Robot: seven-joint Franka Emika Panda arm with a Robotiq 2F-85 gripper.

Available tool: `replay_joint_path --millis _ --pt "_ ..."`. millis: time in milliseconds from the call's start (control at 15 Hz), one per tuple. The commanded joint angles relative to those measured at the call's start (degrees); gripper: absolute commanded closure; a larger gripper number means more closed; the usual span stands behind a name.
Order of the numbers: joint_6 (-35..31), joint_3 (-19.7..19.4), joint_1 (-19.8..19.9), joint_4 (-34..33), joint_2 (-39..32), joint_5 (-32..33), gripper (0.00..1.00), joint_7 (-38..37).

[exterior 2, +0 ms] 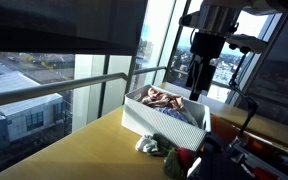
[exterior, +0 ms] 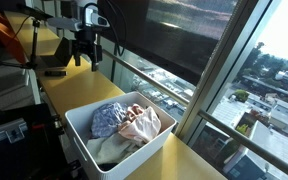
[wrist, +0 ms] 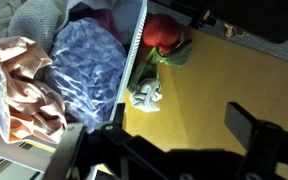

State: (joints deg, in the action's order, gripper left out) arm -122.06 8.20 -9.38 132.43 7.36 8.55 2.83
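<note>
The black, boxy tool carries two straight dark fingers, which look blocky and blurred in the wrist view. It joins a rounded white arm link.

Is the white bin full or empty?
Partly full: a blue patterned cloth and a peach cloth, both crumpled, fill the white bin only partly, below its rim.

A small pale cloth, whitish with a green tinge, lay crumpled in a wad on the yellow tabletop at the centre of the wrist view, just beside the white bin. Above it in the frame, a red cloth lay bunched over a greenish piece, close to the same wall.
</note>
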Motion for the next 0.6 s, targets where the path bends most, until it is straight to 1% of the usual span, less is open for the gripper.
replay_joint_path --millis 0,267,533 --pt "4.5 1.5 -1.9 0.9 0.4 -0.7 0.00 7.6" --pt "5.7 2.9 -3.4 0.5 -3.6 1.3 0.00 15.0" --pt "5.7 3.0 -3.0 -1.9 -10.6 6.4 0.00 22.8"
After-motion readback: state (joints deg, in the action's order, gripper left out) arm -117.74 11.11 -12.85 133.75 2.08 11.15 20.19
